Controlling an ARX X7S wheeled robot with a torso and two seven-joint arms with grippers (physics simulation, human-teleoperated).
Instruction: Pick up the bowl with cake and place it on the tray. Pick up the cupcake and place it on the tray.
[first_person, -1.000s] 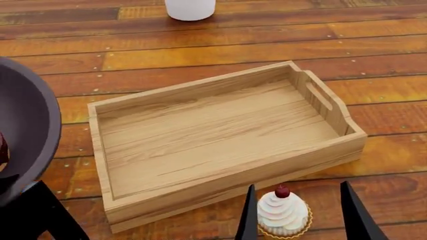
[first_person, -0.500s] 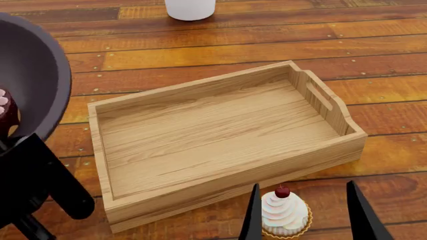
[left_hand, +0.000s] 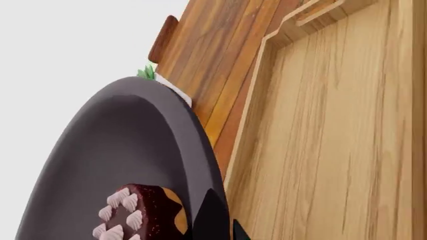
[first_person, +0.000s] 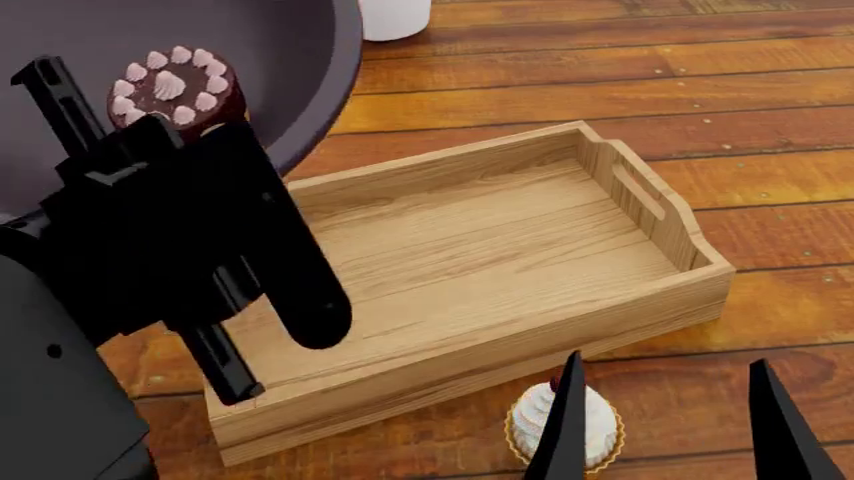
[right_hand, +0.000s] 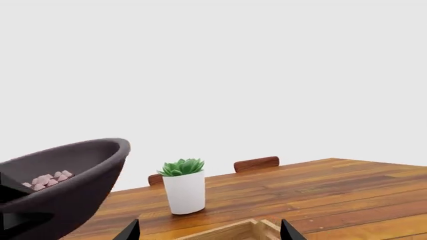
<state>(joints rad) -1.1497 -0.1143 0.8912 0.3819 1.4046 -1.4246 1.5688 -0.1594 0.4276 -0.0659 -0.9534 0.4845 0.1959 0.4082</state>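
The left arm fills the near left of the head view, its black wrist reaching up and forward to the left pincer (first_person: 200, 130), whose fingers are clamped on the rim of the bowl (first_person: 287, 60) and hold it tilted in the air. The right pincer (first_person: 667, 425) sits low at the near right, its two dark pointed fingers (first_person: 567, 420) spread well apart and aimed forward.

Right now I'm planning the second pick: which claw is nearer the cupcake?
Right. The right claw is close by the cupcake; the left claw is up over the tray, holding the bowl.
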